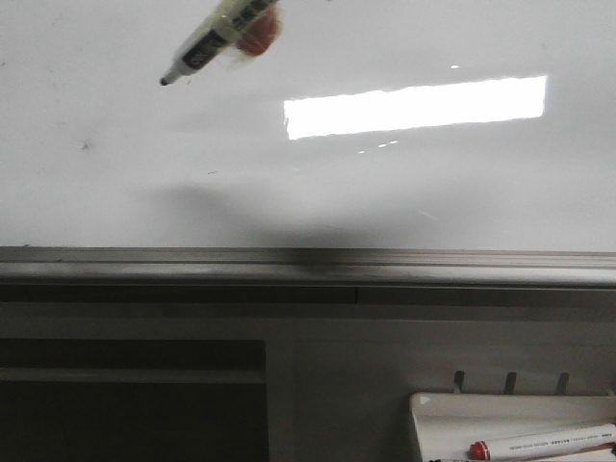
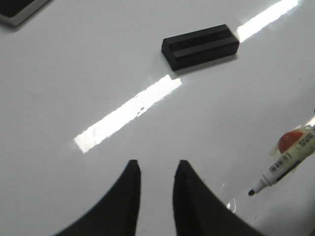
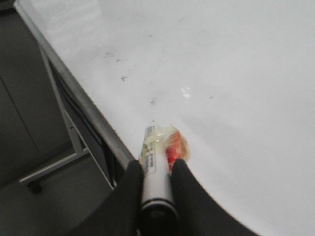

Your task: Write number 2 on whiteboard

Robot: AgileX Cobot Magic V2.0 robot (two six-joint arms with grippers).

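The whiteboard (image 1: 308, 183) fills the upper front view, with a bright light reflection and a grey bottom rail (image 1: 308, 258). No number 2 shows on it, only faint smudges. My right gripper (image 3: 156, 167) is shut on a white marker (image 3: 155, 147) with a label and a red blob beside it. The marker (image 1: 217, 38) points down-left at the board's upper left, its black tip well off the surface. My left gripper (image 2: 156, 169) is open and empty over the board (image 2: 74, 88), left of the marker (image 2: 283, 164).
A black eraser block (image 2: 201, 45) sits on the board beyond the left gripper. A small white tray (image 1: 433, 414) below the rail at the bottom right holds a red-capped marker (image 1: 544, 445). A dark cabinet lies under the rail.
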